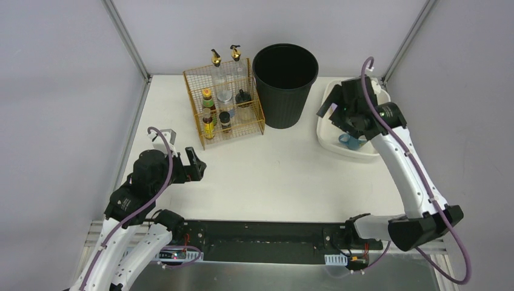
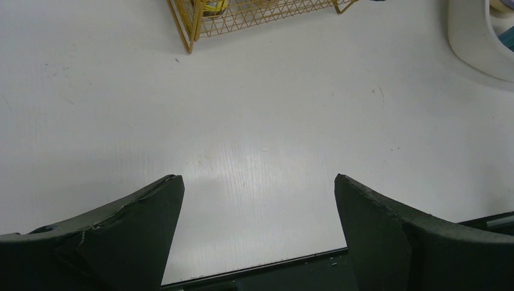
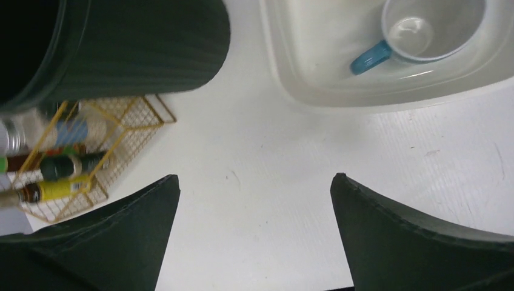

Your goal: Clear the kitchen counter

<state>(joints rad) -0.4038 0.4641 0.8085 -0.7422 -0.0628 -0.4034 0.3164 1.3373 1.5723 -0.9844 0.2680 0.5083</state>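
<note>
The white kitchen counter (image 1: 285, 170) is bare in its middle and also fills the left wrist view (image 2: 260, 109) and the right wrist view (image 3: 260, 157). My left gripper (image 1: 197, 165) is open and empty, raised over the counter's near left part (image 2: 257, 178). My right gripper (image 1: 332, 115) is open and empty, raised beside the left rim of a white plastic tub (image 1: 330, 134), over bare counter (image 3: 256, 176). A blue-handled mug (image 1: 350, 142) lies inside the tub (image 3: 418, 30).
A black ribbed bin (image 1: 285, 85) stands at the back centre (image 3: 121, 42). A gold wire rack (image 1: 224, 103) with several bottles stands to its left (image 2: 200, 18) (image 3: 109, 139). A black rail (image 1: 260, 233) runs along the front edge (image 2: 273, 270).
</note>
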